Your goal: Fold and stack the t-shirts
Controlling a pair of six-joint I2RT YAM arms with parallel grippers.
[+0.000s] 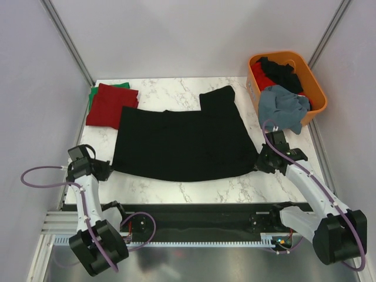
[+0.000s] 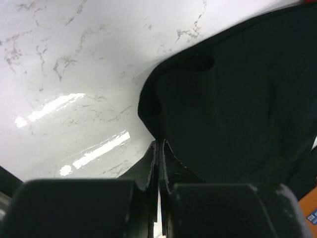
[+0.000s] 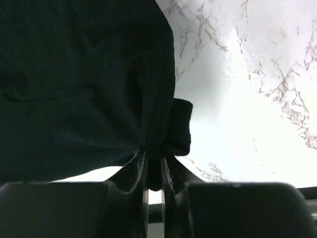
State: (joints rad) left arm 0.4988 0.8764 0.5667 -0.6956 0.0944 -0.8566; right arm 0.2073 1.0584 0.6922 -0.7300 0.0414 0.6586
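Black t-shirt (image 1: 182,144) is lying spread flat mid-table. Right gripper (image 1: 258,163) is pinching a bunched near-right corner. Left gripper (image 2: 158,144) is clamping shut on just a sliver of near-left hem — looking marginal. Any uneven lift is risking that corner slipping out — fold going skewed.

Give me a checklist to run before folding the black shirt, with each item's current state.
1. The left gripper is shut on the near left corner of the black t-shirt: ok.
2. The right gripper is shut on its near right corner, cloth bunched between the fingers: ok.
3. Shirt spread flat on the marble table: ok.
4. Shirt apart from the folded dark red t-shirt: cannot tell, their edges meet.
5. The grey-blue t-shirt, draped over the rim of the orange basket, is apart from the right arm: cannot tell.
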